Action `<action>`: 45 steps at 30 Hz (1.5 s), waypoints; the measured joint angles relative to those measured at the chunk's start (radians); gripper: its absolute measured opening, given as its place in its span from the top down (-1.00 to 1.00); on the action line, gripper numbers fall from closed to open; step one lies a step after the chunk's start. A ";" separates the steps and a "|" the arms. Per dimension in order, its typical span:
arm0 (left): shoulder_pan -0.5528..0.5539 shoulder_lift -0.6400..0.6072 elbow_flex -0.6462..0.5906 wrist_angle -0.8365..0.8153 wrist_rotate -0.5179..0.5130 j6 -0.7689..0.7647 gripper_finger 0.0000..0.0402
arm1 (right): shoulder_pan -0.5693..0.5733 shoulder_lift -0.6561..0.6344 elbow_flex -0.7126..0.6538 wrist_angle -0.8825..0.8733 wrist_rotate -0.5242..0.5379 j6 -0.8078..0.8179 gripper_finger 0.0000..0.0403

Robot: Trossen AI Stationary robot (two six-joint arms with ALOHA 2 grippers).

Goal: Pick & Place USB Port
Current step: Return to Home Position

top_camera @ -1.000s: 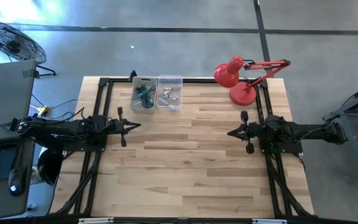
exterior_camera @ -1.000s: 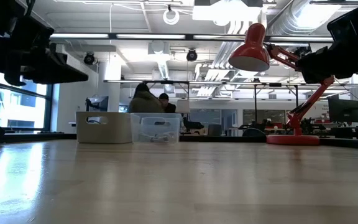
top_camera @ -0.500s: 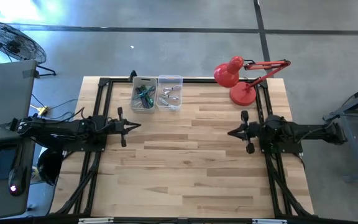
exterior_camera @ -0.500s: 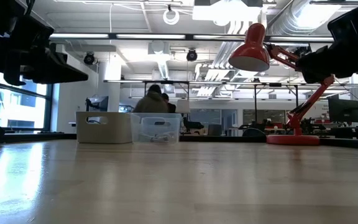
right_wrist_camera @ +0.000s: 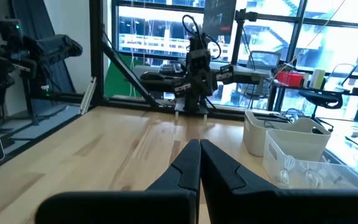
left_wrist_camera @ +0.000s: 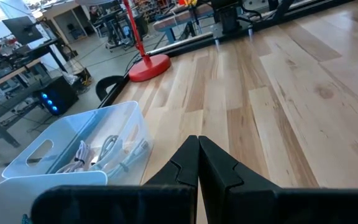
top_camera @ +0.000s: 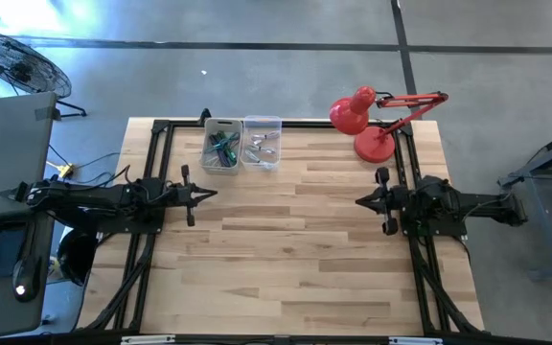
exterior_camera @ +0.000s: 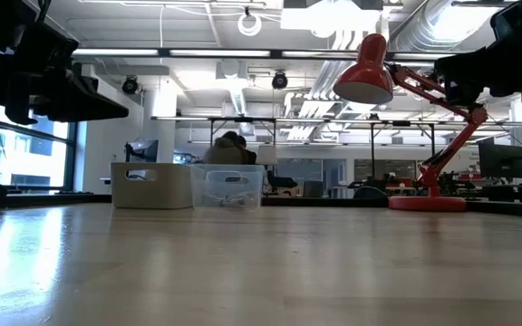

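Note:
Two small bins stand side by side at the table's far edge. The white bin [top_camera: 221, 146] holds green and dark parts. The clear bin [top_camera: 262, 142] holds pale cables and connectors, also seen in the left wrist view as the clear bin [left_wrist_camera: 86, 149]. My left gripper [top_camera: 211, 195] hovers shut over the table's left side, just nearer than the bins. My right gripper [top_camera: 360, 202] hovers shut over the right side. Both point toward the table's middle and hold nothing. Their joined fingertips show in the wrist views: left gripper [left_wrist_camera: 198, 140], right gripper [right_wrist_camera: 199, 144].
A red desk lamp [top_camera: 367, 123] stands at the far right corner, its base [top_camera: 374, 146] on the table. Black frame rails [top_camera: 157, 153] run along the table's left and right sides. Bare wood [top_camera: 286, 240] lies between the two arms. A person sits in the room beyond, behind the bins [exterior_camera: 229, 149].
My right gripper has drawn back a little toward the table's right edge and has risen, staying shut. In the low view the person behind the bins has shifted to the right.

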 joint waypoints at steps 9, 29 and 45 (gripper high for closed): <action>0.000 0.000 0.000 0.000 0.000 0.000 0.99 | 0.000 0.001 0.000 0.003 0.001 0.000 1.00; 0.000 0.000 0.000 0.000 0.000 0.000 0.99 | 0.000 0.002 0.000 0.007 0.002 0.000 0.97; 0.000 -0.212 0.000 0.000 0.001 0.000 0.99 | 0.000 0.002 0.000 0.007 0.002 0.000 0.99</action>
